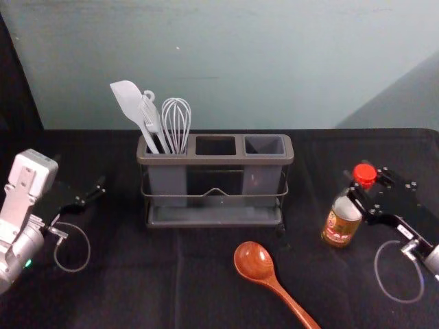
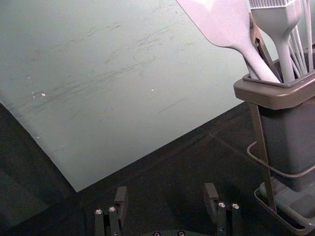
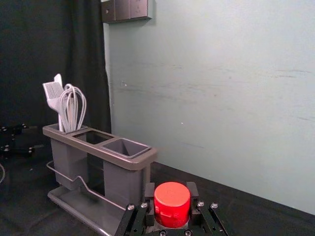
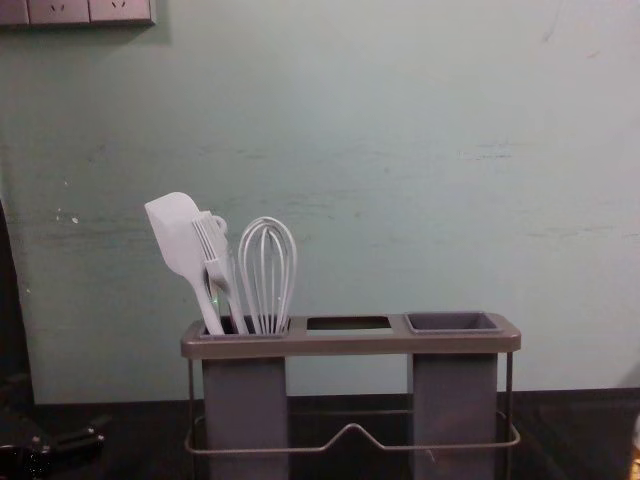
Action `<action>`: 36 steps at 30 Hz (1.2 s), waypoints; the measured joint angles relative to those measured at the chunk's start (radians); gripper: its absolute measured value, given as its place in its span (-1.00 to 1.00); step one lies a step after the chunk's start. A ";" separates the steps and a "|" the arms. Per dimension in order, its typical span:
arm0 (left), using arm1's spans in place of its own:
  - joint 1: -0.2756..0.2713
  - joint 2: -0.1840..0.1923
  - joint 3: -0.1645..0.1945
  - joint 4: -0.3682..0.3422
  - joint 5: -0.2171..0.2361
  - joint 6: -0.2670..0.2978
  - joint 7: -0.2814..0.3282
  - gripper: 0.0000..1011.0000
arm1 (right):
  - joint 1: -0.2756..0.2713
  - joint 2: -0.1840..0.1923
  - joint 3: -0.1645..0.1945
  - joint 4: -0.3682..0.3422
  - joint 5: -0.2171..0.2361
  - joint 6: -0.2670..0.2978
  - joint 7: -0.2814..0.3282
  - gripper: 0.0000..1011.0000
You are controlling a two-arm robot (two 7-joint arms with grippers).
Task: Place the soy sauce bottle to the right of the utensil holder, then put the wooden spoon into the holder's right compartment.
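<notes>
One red-capped glass bottle [image 1: 338,230] is clamped by the right end effector [image 1: 355,186] at the grey plastic holder's [image 1: 219,161] four o'clock; brown wooden spoon [image 1: 254,262], five; left end effector [image 1: 102,186], fingers apart, nine.

Moderate, fairly even light covers the wall [image 1: 240,62] beyond the wooden spoon [image 1: 254,261], while the black cloth [image 1: 137,274] around the spoon sinks into deep darkness with little detail. Small glints mark the spoon's bowl. To the spoon's right, pale reflections catch the soy sauce bottle [image 1: 337,226], and behind the right gripper [image 1: 355,190] a slanting shadow dims the wall. Beyond the spoon and leftward, the spatula [image 1: 128,99] looks nearly washed out. The light's source cannot be told.
</notes>
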 joint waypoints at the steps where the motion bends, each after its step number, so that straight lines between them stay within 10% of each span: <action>1: 0.000 0.000 0.000 0.000 0.000 0.000 0.000 1.00 | 0.011 -0.006 -0.009 0.010 -0.007 -0.002 0.003 -0.24; 19: 0.000 0.000 0.000 0.000 0.000 0.000 0.000 1.00 | 0.245 -0.133 -0.105 0.244 -0.037 -0.064 0.042 -0.24; 36: 0.000 0.000 0.000 0.000 0.000 0.000 0.000 1.00 | 0.259 -0.141 -0.097 0.269 -0.012 -0.068 0.049 -0.24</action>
